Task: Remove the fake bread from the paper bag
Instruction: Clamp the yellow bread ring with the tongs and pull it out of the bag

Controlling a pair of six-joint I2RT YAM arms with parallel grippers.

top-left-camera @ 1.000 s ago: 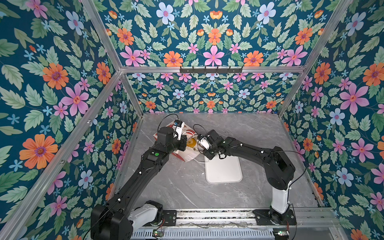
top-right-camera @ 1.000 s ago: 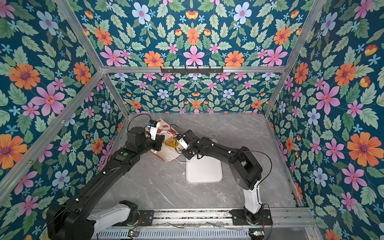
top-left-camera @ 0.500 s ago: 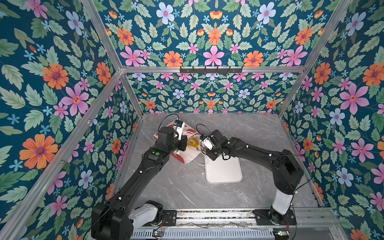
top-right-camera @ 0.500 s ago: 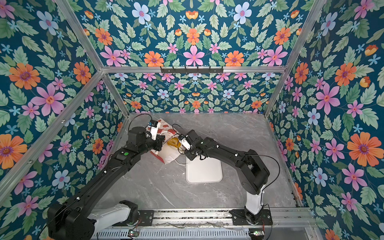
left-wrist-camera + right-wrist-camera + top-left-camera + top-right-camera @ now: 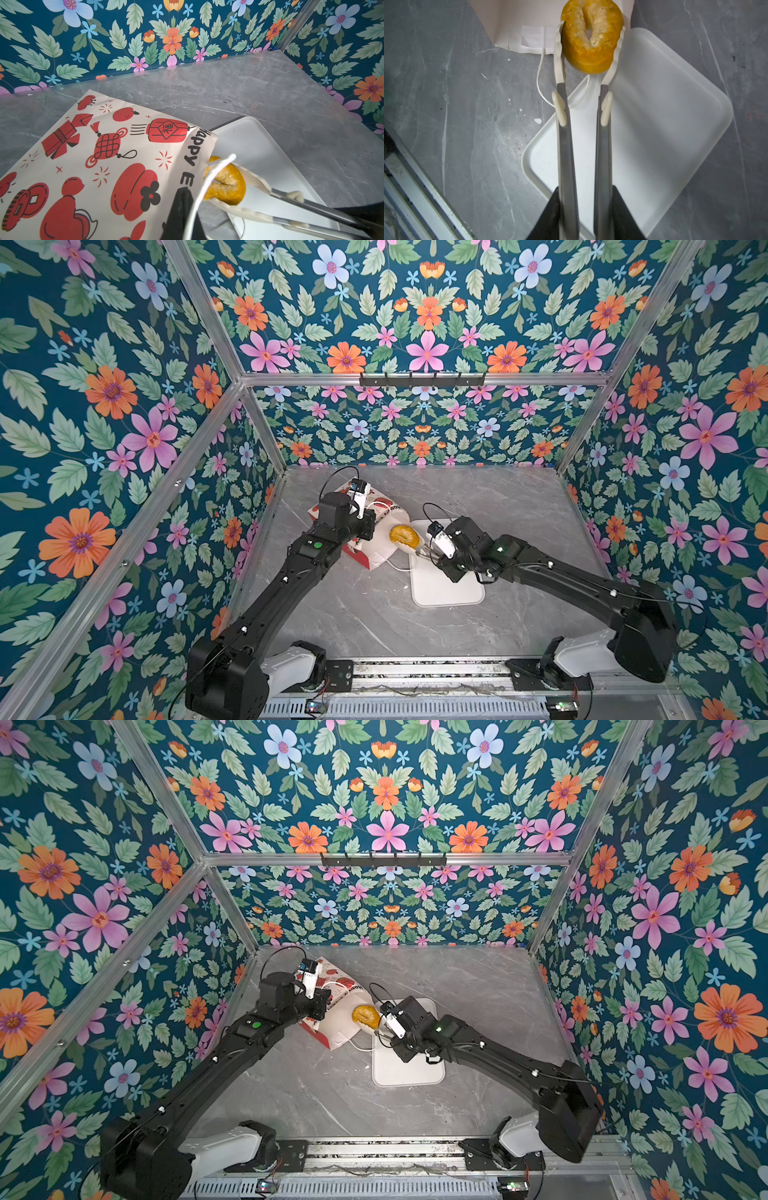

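At the paper bag, silicone-tipped tongs pinch a crumbly bagel.

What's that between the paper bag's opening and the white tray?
A yellow ring bagel, pinched in the right gripper at the paper bag's mouth, by the tray's corner. A white cord handle also trails across. The right wrist view shows it.

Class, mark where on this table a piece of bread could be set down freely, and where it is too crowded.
Free: the white tray, nearly all bare; the marble table between tray and front rail; between tray and the right wall. Crowded: the paper bag mouth, where the right gripper, its bagel and the cord handle meet over the tray's corner.
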